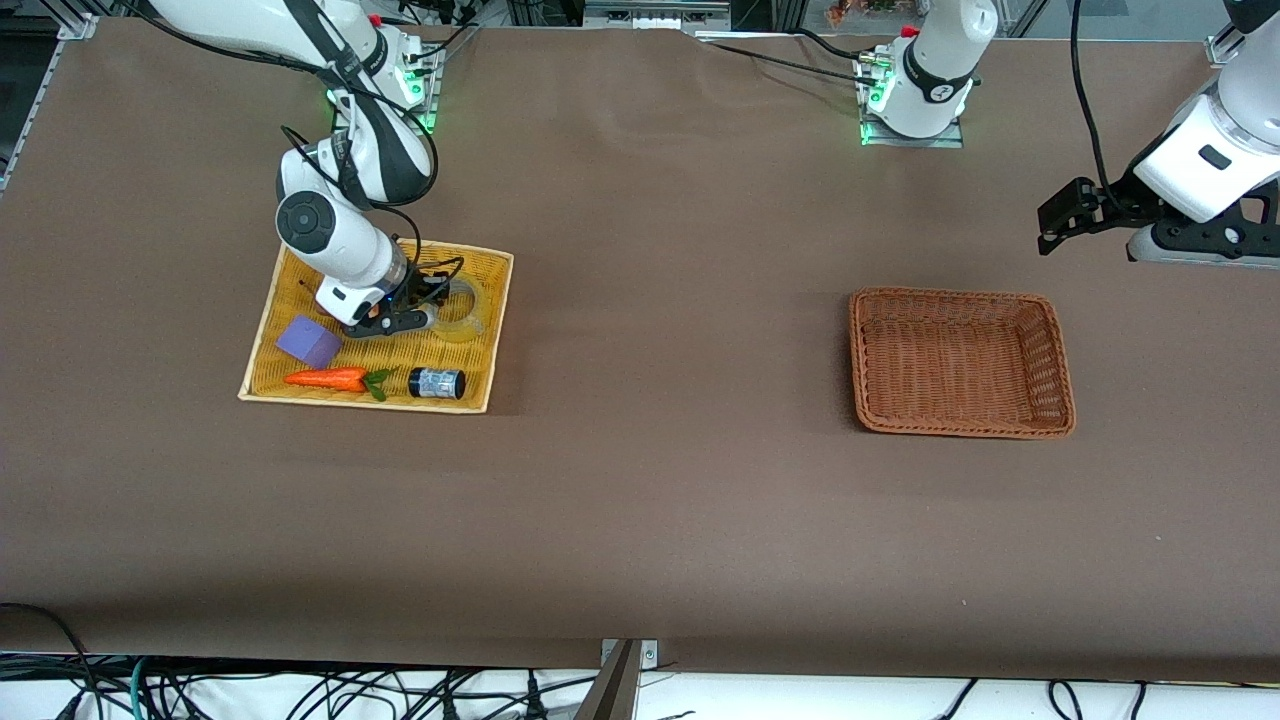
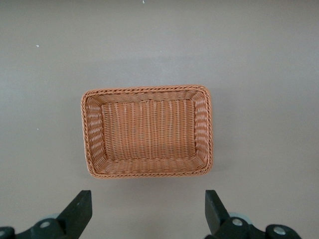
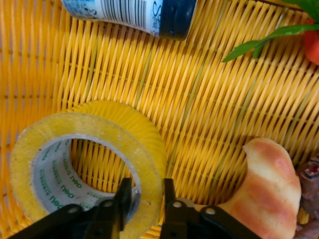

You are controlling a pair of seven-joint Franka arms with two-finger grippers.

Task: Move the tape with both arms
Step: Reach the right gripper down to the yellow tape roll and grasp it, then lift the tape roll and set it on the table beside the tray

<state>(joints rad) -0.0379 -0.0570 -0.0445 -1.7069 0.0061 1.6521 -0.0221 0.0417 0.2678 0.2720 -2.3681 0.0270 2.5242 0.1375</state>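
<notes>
1. One pincer, the right pincer (image 1: pixel 425 318), grips the tape (image 1: pixel 462 309) wall in the yellow tray (image 1: pixel 494 330), ready to lift.
2. Left pincer (image 2: pixel 148 214) waits wide over the counter (image 1: pixel 640 500) near the basket (image 1: pixel 1062 360), ready to receive.

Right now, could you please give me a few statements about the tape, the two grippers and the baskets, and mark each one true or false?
1. The right gripper is shut on the wall of the tape, one finger inside the hole. True.
2. The tape lies in the brown basket. False: that basket holds nothing; the tape is on the yellow tray.
3. The left gripper is open, over the table beside the brown basket. True.
4. The black-capped jar stands upright. False: it lies on its side on the tray.
5. The carrot lies nearer to the front camera than the purple block. True.
</notes>
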